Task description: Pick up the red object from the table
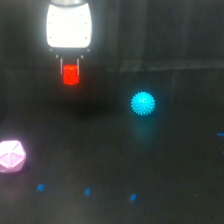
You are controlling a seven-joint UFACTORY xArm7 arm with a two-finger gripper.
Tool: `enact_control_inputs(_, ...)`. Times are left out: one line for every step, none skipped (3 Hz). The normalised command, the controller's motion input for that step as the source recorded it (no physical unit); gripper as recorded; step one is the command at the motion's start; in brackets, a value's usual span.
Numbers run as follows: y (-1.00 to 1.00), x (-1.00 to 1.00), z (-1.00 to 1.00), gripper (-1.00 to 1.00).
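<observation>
Red object: small bright red-orange stubby block, glowing, edges blurred. It's sitting betw. the two thin fingers of the gripper, which are clamping its sides. White arm body is hanging straight down from top of view, fingers pointing down. Obj's long axis looks roughly vertical, in line w/ fingers; can't tell if it's touching the table.

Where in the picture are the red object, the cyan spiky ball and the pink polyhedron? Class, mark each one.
red object [71, 75]: exterior view, on the middle of its front face, between the jaws.
cyan spiky ball [143, 103]: exterior view, centre of the ball.
pink polyhedron [11, 156]: exterior view, on its middle facet.
</observation>
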Motion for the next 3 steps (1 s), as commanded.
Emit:
enact_control_inputs(0.11,0.37,0.6,-1.0)
enact_control_inputs(-0.37,-0.3,0.39,-1.0)
enact_control_inputs(-0.28,-0.17,0.47,-1.0)
